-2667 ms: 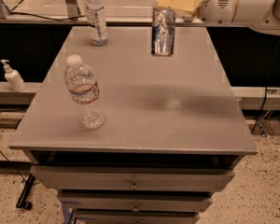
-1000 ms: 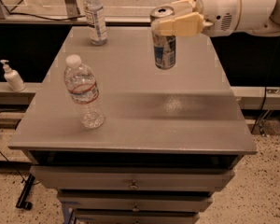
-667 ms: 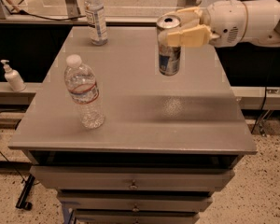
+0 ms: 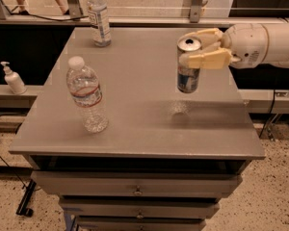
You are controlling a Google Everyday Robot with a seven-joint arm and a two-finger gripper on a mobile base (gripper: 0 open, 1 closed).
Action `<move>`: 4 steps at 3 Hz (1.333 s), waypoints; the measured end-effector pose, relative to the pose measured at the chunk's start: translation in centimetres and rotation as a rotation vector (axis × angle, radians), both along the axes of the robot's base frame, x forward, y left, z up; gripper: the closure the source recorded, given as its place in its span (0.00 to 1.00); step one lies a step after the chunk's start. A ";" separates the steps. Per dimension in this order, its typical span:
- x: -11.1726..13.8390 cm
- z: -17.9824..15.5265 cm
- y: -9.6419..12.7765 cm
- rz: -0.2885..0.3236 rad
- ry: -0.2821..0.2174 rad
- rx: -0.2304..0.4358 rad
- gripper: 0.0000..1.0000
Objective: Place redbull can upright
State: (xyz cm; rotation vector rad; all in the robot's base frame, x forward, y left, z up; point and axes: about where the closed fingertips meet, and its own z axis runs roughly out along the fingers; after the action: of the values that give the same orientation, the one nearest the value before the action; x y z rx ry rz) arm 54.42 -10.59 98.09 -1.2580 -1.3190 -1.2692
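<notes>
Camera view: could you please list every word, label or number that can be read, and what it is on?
No text can be read.
On the redbull can, held above the table by the gripper at right: print blurred.
On the near water bottle: label blurred.
On the far water bottle: label blurred.
On the pump bottle: nothing readable.

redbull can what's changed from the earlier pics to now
The gripper, shut on the redbull can throughout, has carried it from above the table's far edge toward the front and lower, slightly rightward in the view. The can is upright and seems to hang just above the table. Nothing was let go. The near water bottle and far water bottle have not moved.
</notes>
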 end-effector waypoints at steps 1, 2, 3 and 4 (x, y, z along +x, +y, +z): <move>0.0 -1.8 -1.4 -0.004 0.024 0.001 1.00; -0.1 -3.4 -2.5 0.005 0.039 0.008 1.00; -0.4 -4.6 -3.1 0.027 0.057 0.017 0.83; -0.7 -5.2 -3.4 0.048 0.073 0.021 0.61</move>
State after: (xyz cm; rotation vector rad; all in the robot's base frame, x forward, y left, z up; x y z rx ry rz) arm 53.69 -13.99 92.90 -1.2399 -1.2732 -1.1896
